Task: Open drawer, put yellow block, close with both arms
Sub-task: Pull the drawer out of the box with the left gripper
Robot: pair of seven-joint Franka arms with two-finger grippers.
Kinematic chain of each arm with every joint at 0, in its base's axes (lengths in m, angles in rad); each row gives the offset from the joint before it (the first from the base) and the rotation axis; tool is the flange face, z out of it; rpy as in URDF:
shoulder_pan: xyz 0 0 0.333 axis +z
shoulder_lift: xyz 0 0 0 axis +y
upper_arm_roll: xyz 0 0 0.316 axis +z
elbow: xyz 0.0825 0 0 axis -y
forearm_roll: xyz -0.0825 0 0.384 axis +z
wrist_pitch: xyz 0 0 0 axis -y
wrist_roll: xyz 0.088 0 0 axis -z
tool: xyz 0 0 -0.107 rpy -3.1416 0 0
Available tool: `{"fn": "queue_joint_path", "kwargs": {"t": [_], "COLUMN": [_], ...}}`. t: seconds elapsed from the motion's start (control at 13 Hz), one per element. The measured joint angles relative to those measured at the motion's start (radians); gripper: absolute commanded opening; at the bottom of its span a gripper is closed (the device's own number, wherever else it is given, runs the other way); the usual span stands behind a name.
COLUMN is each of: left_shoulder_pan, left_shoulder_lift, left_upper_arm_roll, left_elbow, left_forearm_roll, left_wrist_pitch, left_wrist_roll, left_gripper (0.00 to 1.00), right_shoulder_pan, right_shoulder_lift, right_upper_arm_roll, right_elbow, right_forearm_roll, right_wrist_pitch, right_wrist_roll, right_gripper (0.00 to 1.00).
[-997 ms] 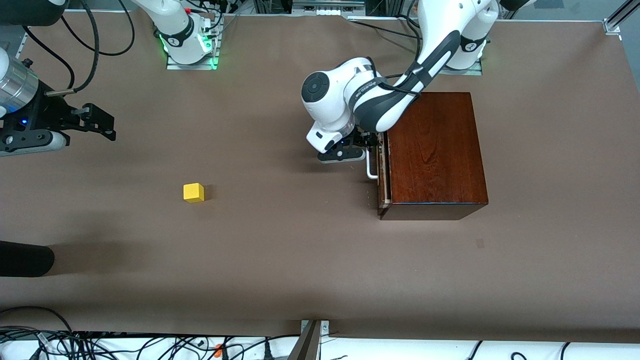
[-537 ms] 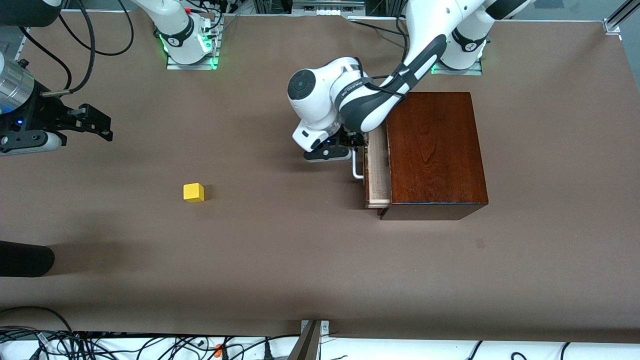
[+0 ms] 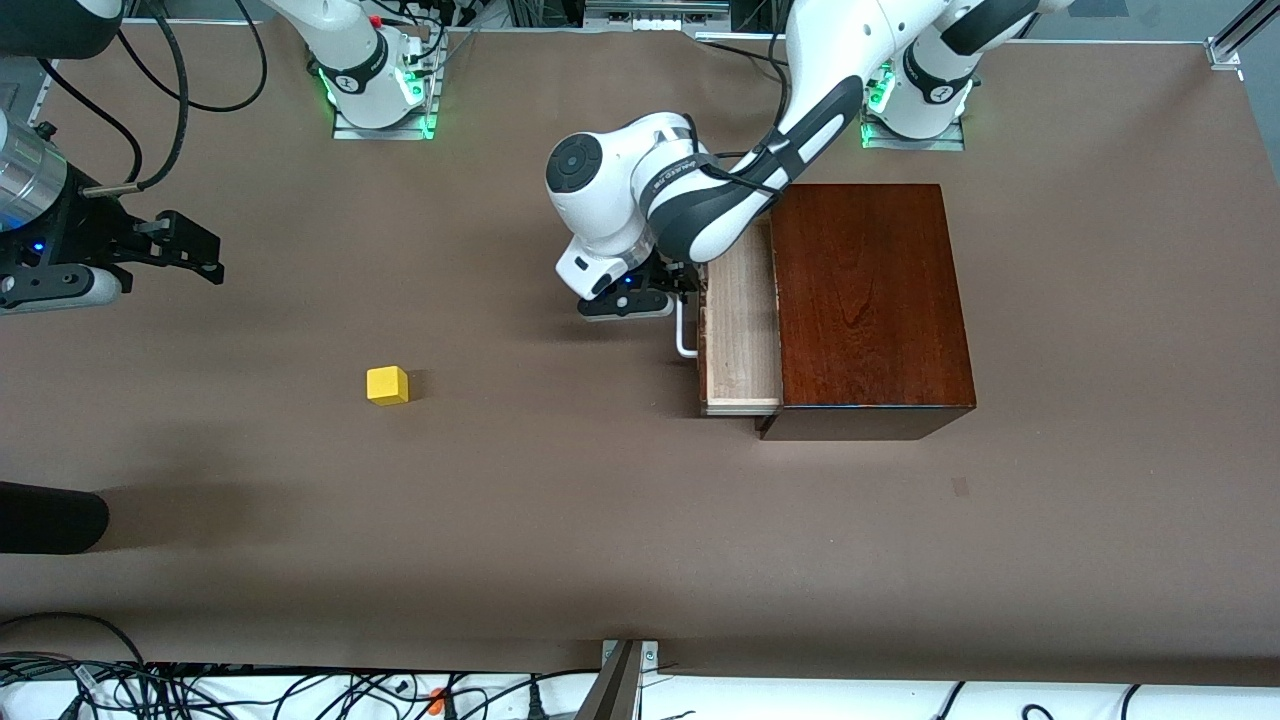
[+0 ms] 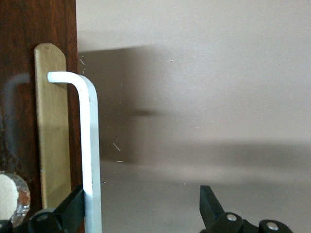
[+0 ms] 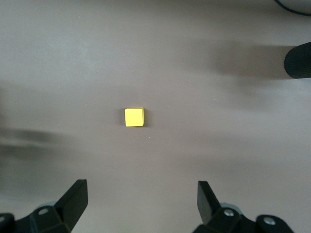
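The small bright yellow cube (image 3: pixel 387 385) sits alone on the brown table covering (image 3: pixel 560 520), about as far from the front camera as, and well apart from, the glossy dark reddish-brown wooden box (image 3: pixel 868 300), toward the right arm's end of the table from it. In the right wrist view the cube (image 5: pixel 134 117) lies flat on bare table between and ahead of the two spread black fingers (image 5: pixel 74 200).

The wooden box stands toward the left arm's end of the table. Its drawer (image 3: pixel 740 330), a pale light-wood tray, juts partway out of the box on the side facing the cube, its light inner floor showing. At the drawer's outer face is the white loop handle (image 3: pixel 685 335); the left wrist view shows this white bar (image 4: pixel 90 150) standing off the dark front panel (image 4: pixel 22 97).

The left gripper (image 3: pixel 668 290) is at the drawer's front, at the handle. Its jaws stand apart, with one finger (image 4: pixel 73 208) against the handle bar and the other clear of it, so it hooks the handle rather than clamps it.

The right gripper (image 3: pixel 195 250) hangs over bare table, well apart from the box, and farther from the front camera than the cube. Its jaws are spread wide and hold nothing.
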Motion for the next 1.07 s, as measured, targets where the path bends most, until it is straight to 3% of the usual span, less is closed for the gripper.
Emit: {"fn": "queue_joint_path", "kwargs": {"t": [0.84,1.07], "left_shoulder_pan": [-0.047,-0.026], "left_shoulder_lift": [0.033,-0.002], "left_upper_arm_roll": [-0.020,-0.037], "left_elbow": [0.070,0.130], "left_forearm_roll": [-0.010,-0.063], "left_wrist_pitch": [0.129,0.087], "left_wrist_roll": [-0.047,-0.049], "left_gripper": [1.00,1.00], "right_shoulder_pan": [-0.027,-0.027], "right_shoulder_lift": [0.026,0.029], "right_upper_arm_roll": [-0.003,-0.003], "right_elbow": [-0.001,-0.001], "right_forearm_roll": [0.000,0.000], "right_wrist_pitch": [0.002,0.005], "right_wrist_roll": [0.000,0.000], "right_gripper": [1.00,1.00]}}
